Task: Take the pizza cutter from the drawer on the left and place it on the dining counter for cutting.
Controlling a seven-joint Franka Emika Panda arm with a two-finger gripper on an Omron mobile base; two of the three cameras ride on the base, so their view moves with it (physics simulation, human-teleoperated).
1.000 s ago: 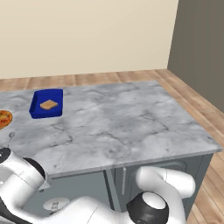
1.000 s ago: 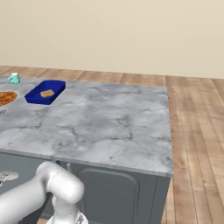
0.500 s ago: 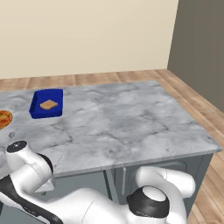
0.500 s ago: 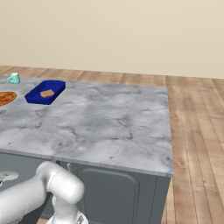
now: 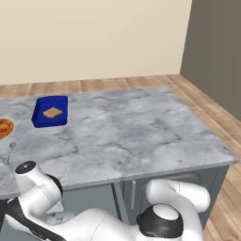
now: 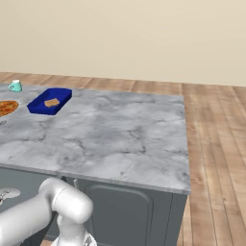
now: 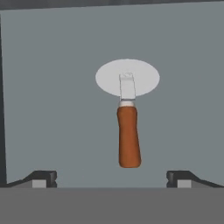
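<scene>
At the centre of the hand view lies the pizza cutter (image 7: 127, 114), flat on the grey floor of the drawer (image 7: 57, 109), its round silver wheel toward the top of the frame and its reddish-brown handle pointing down toward the bottom edge. Low in that frame the hand (image 7: 111, 178) is spread wide, one dark fingertip (image 7: 41, 178) at lower left and the other at lower right, the handle's end between them but apart from both; nothing is pinched.

Across the middle of the left base view stretches the dining counter (image 5: 127, 136), a marble surface. On its left part sits a blue tray (image 5: 50, 111) with a tan piece inside. At the left edge of the frame part of a pizza (image 5: 4, 127) shows, and below it a slim spoon (image 5: 10, 151) lies on the marble. In the right base view a small teal mug (image 6: 16, 86) stands at the upper left, beyond the pizza.
</scene>
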